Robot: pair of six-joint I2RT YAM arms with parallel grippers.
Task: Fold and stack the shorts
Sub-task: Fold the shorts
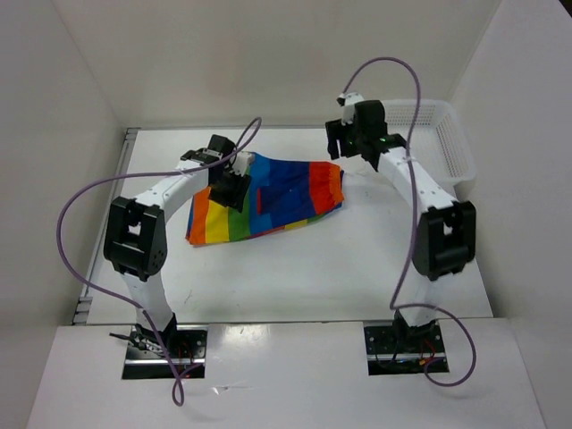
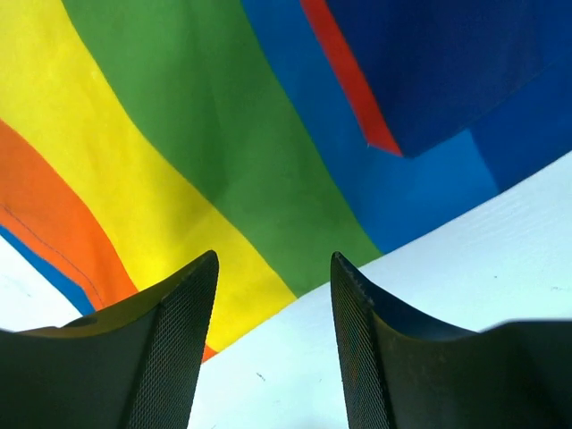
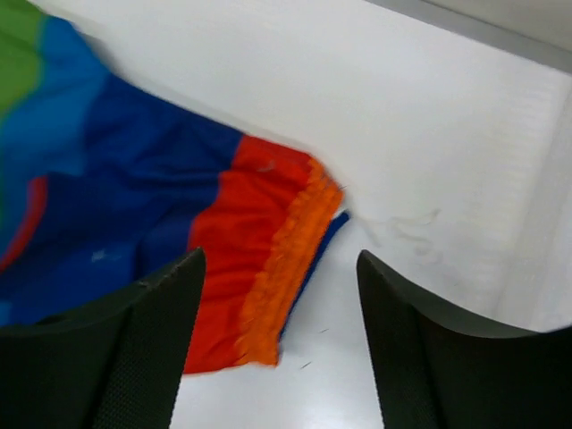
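The shorts [image 1: 286, 192] lie spread on the white bench [image 1: 295, 277], towards its far side and between the two arms. Their stripes run from orange and yellow at the left end through green to blue and red at the right.

The left hand [image 2: 273, 277] sits over the left part of the cloth. Its fingers are spread with nothing between them. In the left wrist view the edge of the cloth runs slantwise across the gap, yellow and green above and bare bench below. Whether the fingertips touch the cloth I cannot tell. A dark blue patch [image 2: 447, 71] with a red strip along one side shows at the upper right of that view.

The right hand [image 3: 279, 268] hangs by the right end of the shorts, also spread wide and gripping nothing. Under it are the red panel and the gathered orange band [image 3: 290, 259] at the cloth's edge (this view is somewhat blurred).

A white basket [image 1: 460, 152] stands at the far right corner of the bench, behind the right arm and well apart from the shorts.
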